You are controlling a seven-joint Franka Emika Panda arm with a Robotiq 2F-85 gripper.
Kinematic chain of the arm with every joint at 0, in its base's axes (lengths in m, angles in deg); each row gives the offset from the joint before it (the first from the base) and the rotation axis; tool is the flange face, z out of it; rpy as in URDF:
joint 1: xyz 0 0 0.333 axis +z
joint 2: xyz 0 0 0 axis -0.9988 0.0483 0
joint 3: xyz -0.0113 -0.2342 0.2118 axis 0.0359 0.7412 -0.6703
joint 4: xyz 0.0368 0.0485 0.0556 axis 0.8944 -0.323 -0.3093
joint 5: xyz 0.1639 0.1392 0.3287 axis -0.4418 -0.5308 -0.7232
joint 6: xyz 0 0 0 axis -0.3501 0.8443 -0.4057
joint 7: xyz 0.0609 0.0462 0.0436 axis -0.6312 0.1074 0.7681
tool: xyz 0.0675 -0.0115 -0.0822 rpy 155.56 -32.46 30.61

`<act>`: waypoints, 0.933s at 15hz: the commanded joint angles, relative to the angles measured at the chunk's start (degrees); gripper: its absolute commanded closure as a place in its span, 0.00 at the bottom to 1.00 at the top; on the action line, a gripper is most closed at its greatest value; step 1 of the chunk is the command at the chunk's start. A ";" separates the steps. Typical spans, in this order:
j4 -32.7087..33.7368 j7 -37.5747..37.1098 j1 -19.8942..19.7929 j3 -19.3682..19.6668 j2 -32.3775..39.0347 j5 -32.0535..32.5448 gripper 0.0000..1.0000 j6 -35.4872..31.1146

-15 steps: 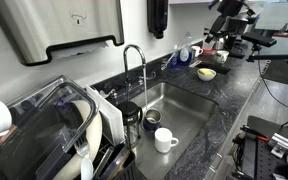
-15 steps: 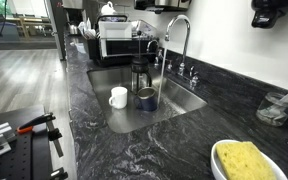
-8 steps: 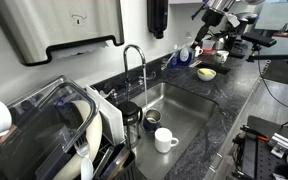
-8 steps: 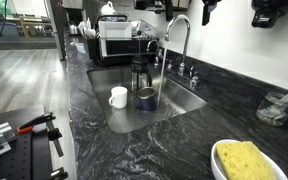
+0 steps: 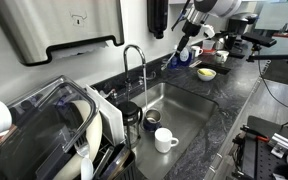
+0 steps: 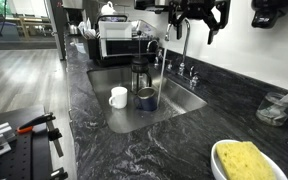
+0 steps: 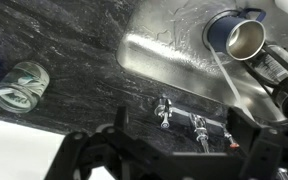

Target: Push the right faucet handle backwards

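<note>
The right faucet handle [image 6: 194,76] is a small silvery lever on the counter behind the sink, right of the tall gooseneck spout [image 6: 179,35]. In the wrist view the right faucet handle [image 7: 164,108] lies between and below my fingers, beside a middle fitting [image 7: 197,124] and a red-tipped lever [image 7: 233,140]. My gripper [image 6: 196,28] hangs open and empty well above the handles, touching nothing; it also shows in an exterior view [image 5: 187,46] and in the wrist view [image 7: 176,118]. In that exterior view the handle is small but visible.
The sink [image 6: 179,105] holds a white mug [image 6: 118,97], a metal cup [image 6: 146,98] and a dark jug [image 6: 139,72]. A small glass jar stands on the counter right of the handles. A yellow sponge in a bowl [image 6: 246,160] sits near the front. A dish rack [image 5: 54,135] stands by the sink.
My gripper has come in from the upper far side and dropped toward the faucet; it now hangs over the handles. Nothing in the sink has moved.
</note>
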 commanded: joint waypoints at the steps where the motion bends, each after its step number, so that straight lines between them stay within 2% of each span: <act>1: 6.27 -2.07 -3.43 -4.69 8.14 0.21 0.00 -0.33; 2: 2.44 -1.84 -4.19 -5.58 3.83 0.70 0.00 -0.59; 5: 4.97 -2.74 -5.19 -7.08 7.52 1.06 0.00 -0.68; 12: 5.59 -2.74 -5.56 -7.10 7.69 1.06 0.00 -0.68; 14: 8.12 -0.60 -6.15 -8.80 9.59 0.40 0.00 1.93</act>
